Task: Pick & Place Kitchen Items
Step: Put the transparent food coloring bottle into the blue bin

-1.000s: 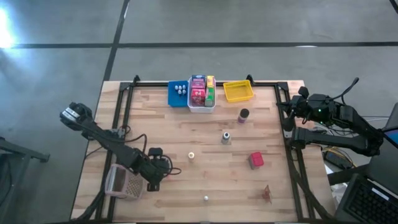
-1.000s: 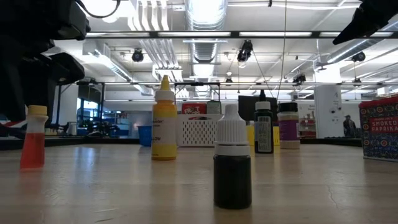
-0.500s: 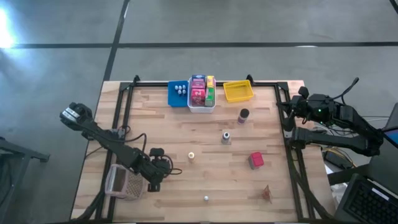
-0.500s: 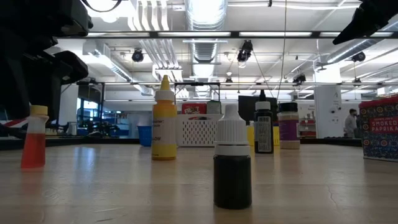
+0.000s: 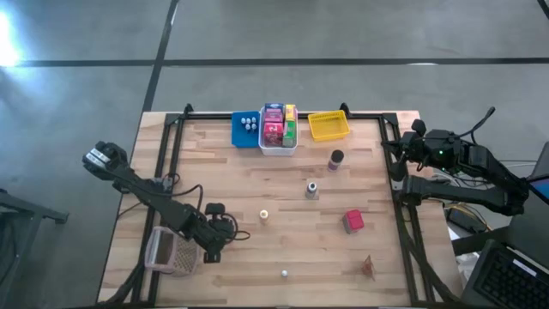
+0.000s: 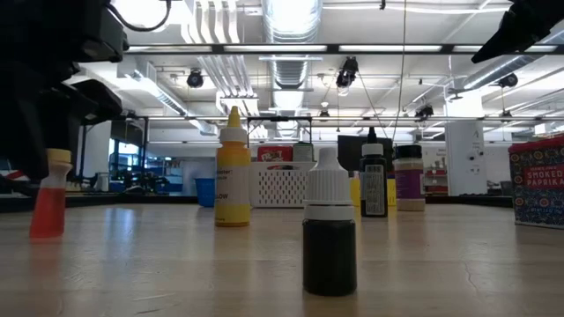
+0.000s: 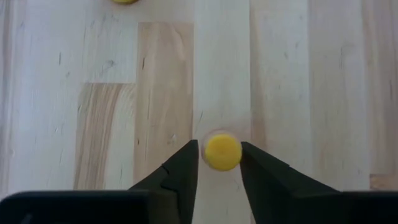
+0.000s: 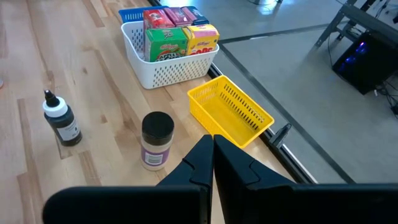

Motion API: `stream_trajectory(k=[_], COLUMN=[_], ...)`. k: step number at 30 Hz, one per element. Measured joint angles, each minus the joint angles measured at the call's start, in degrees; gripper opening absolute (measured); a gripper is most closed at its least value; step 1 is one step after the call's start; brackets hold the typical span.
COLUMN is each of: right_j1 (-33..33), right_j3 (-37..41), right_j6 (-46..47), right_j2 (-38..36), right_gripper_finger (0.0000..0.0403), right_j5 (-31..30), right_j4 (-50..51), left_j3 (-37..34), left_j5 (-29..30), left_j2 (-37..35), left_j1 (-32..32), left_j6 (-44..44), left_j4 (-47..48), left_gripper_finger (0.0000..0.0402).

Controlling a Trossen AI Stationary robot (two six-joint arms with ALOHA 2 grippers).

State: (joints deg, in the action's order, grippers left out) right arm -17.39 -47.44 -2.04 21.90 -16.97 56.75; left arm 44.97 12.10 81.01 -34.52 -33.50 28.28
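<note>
Two dark fingers [image 7: 186, 168] of the left gripper [image 7: 219, 163] stand narrowly apart around the yellow cap [image 7: 222, 152] of an orange dropper bottle [image 6: 48, 195]; they have drawn in closer than a second ago, and whether they press it is unclear. The bottle stands upright, long axis vertical, near the surface's [image 5: 283, 215] left front, just beside the pink mesh basket [image 5: 170, 253]. The right gripper [image 8: 213, 152], fingers pressed together and empty, waits at the right edge. A box [image 6: 537, 182] reads "SMOKED PAPRIKA". A black bottle [image 6: 329, 223] stands upright.
</note>
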Motion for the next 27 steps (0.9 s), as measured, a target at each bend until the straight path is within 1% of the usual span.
stream_trajectory(k=[5, 12, 16, 21, 24, 27], right_j1=[0.0, 0.0, 0.0, 0.0, 0.0, 0.0], right_j3=[0.0, 0.0, 0.0, 0.0, 0.0, 0.0], right_j6=[0.0, 0.1, 0.1, 0.0, 0.1, 0.0], right_j2=[0.0, 0.0, 0.0, 0.0, 0.0, 0.0], right_gripper_finger=[0.0008, 0.0008, 0.0008, 0.0008, 0.0008, 0.0008], right_j5=[0.0, 0.0, 0.0, 0.0, 0.0, 0.0], right_j4=[0.0, 0.0, 0.0, 0.0, 0.0, 0.0], left_j3=[0.3, 0.8, 1.5, 1.7, 1.7, 1.7], left_j5=[0.0, 0.0, 0.4, 5.1, 7.9, 10.8], left_j2=[0.0, -0.2, -1.6, -4.4, -6.4, -8.5], left_j1=[0.0, 0.0, 0.8, 2.8, 4.9, 7.9], left_j6=[0.9, 3.2, 3.6, 3.6, 3.9, 6.1], left_j4=[-0.4, -0.1, 1.9, 5.8, 7.4, 7.7], left_gripper_finger=[0.0093, 0.0090, 0.0089, 0.0089, 0.0089, 0.0088])
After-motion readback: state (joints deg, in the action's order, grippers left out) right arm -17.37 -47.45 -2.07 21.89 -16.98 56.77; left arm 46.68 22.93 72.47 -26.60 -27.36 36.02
